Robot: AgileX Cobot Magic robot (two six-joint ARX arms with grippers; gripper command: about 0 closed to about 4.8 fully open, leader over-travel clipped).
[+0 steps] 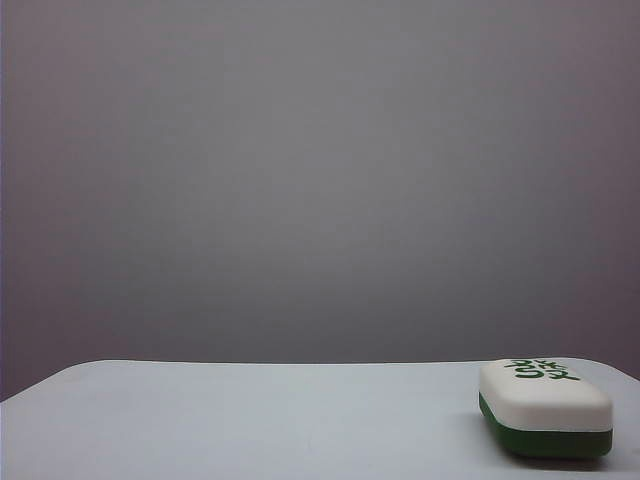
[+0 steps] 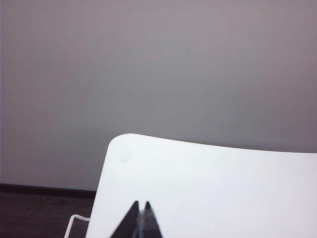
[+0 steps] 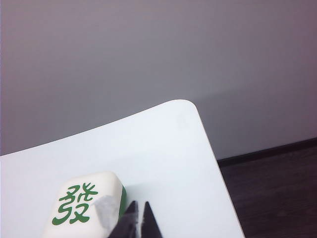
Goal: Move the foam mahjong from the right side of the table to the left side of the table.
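A large soft foam mahjong block point(image 1: 545, 405), white on top with a dark green base and green characters on its upper face, lies flat at the lower right of the exterior frame on the smooth white desk point(image 1: 250, 420) with rounded corners. Neither arm appears there. Each wrist camera shows its dark pincer tips pressed together, holding nothing: the left pincer point(image 2: 141, 210) above bare desk, the right pincer point(image 3: 140, 210) just beside the block.

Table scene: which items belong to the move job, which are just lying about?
Job:
- foam mahjong, on the table's right side
- table
- right tool, shut beside the mahjong
- left tool, shut, over the table's left

Lying about:
- nothing else on the table
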